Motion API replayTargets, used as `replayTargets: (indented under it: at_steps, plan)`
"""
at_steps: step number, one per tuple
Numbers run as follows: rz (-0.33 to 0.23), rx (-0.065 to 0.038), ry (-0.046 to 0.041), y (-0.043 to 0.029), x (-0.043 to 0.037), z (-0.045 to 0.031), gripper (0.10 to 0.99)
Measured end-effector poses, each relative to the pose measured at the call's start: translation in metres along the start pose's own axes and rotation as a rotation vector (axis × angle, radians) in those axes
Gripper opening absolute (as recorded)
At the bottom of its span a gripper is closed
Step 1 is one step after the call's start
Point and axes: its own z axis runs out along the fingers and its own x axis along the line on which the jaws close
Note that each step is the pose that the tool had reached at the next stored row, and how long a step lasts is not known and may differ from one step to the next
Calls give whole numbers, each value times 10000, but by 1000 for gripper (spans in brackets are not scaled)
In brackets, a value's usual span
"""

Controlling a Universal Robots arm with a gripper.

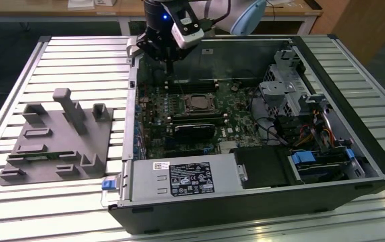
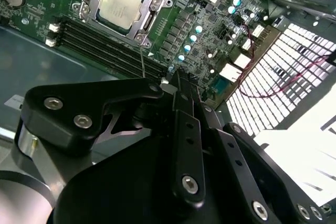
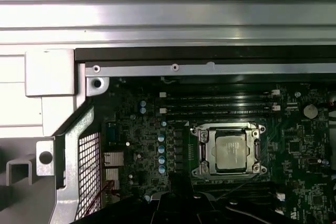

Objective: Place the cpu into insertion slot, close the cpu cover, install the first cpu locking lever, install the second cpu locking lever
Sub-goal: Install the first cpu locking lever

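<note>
The cpu, a dull silver square, lies in the insertion slot on the green board inside the open computer case. The cpu cover lies flat around it as a silvery frame. A thin wire lever rises from the socket's corner toward the gripper. My gripper hangs above the board's far part, beyond the socket in the exterior view. It looks shut, with nothing in it.
Long black memory slots run beside the socket. A black fan module, power supply and drive cage stand inside the case. A grey fixture plate lies on the slatted table at the exterior view's left.
</note>
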Motion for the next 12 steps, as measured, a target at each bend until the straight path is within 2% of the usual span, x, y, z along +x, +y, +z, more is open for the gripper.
replayTargets:
  at_steps: [8, 12]
  plan:
    - [12, -110, 18, -5, -1, 108, 106]
    - [14, -117, 49, -6, -29, 147, 106]
